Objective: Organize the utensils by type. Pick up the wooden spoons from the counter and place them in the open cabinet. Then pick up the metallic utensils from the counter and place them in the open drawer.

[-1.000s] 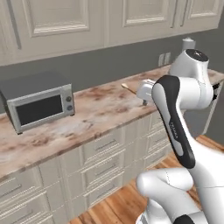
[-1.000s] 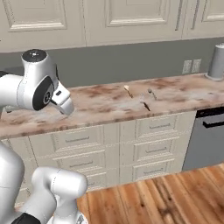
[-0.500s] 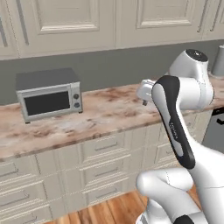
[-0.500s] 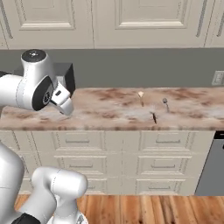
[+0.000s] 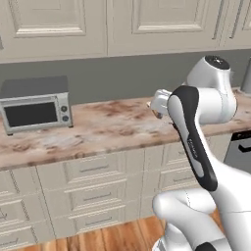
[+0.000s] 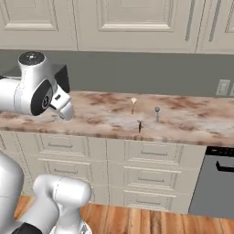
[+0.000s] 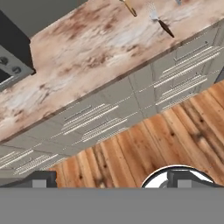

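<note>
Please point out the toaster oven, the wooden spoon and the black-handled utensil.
toaster oven (image 5: 35,109): left base view, on its glass door.
wooden spoon (image 6: 133,104): right base view, on its handle.
black-handled utensil (image 6: 140,126): right base view, on its handle.

text: none legible | labels: none | brands: none

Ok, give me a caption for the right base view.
Open gripper over counter, three utensils lying beyond.

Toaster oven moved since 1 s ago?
No. The toaster oven still sits on the counter against the wall; the whole view swung: the base moved.
</note>
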